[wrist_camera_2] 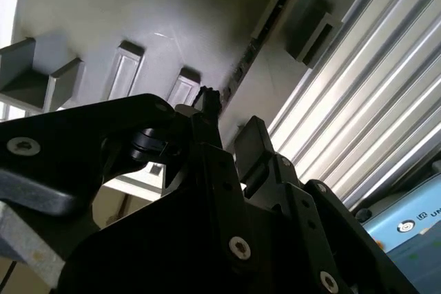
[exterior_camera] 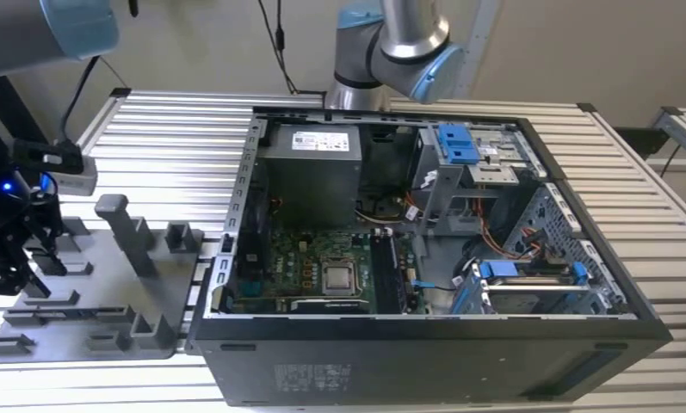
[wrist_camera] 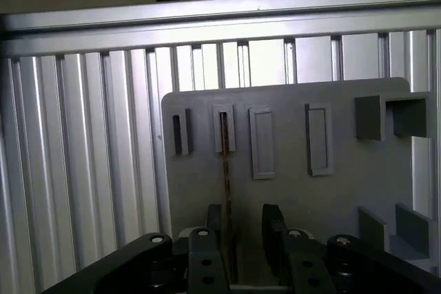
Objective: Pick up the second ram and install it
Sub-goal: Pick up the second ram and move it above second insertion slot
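The second ram (wrist_camera: pixel 224 170) stands on edge in the grey holder (exterior_camera: pixel 111 288), at nine o'clock from the computer case (exterior_camera: pixel 435 366) in the exterior view. The released gripper (wrist_camera: pixel 242 217) straddles it, it seems. Likely light, stiff, fragile: best held by its flat faces.

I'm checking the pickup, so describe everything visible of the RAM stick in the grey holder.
The second ram appears edge-on in both wrist views as a thin, dark, straight strip. It stands on edge in a narrow slot of the grey holder plate, which lies on the ribbed metal table. The gripper straddles its near end with fingers apart, and a gap shows on one side. Whether either finger touches it cannot be told.
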